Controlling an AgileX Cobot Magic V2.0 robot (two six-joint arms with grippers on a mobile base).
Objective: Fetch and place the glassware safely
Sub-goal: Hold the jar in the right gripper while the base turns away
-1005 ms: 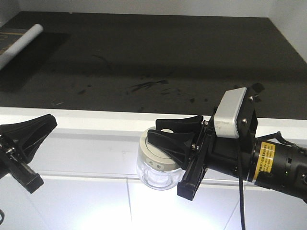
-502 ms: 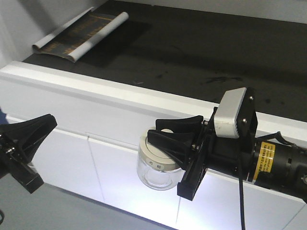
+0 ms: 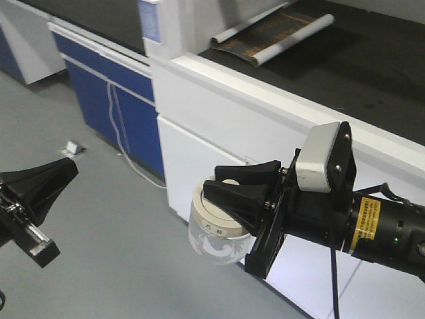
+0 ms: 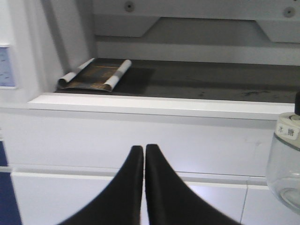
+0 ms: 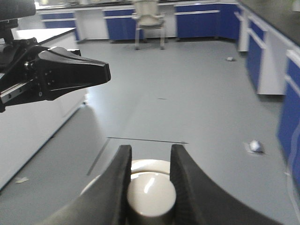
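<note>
The robot has swung away from the tabletop point(image 3: 372, 73) in the last second; a moment ago that dark surface filled the background behind the arms, and now it sits off to the upper right with the rolled paper point(image 3: 279, 30) on it, while grey floor point(image 3: 99, 219) and blue cabinets point(image 3: 126, 100) have come into sight. The arms themselves have kept their pose through the turn.

The glass jar point(image 3: 211, 242) rides with the right tool point(image 3: 212, 181), hanging in open air over the floor, well apart from any surface. The tool's two black fingers are closed down to the width of the knob point(image 5: 151, 194) on the cream lid point(image 3: 214, 222) and pinch it from either side, as the right wrist view shows; nothing supports the glass from beneath.

The left tool point(image 4: 144, 149) has its fingers pressed together with nothing between them; it hangs out to the side, apart from the jar.

To my eye the fetch is done and the carry has begun; the placing is still to come, and no spot for it is obvious from here. What worries me is that the whole load hangs from the lid's knob; whether the lid is fastened to the glass I cannot tell, so a smooth, slow turn seems wise.
</note>
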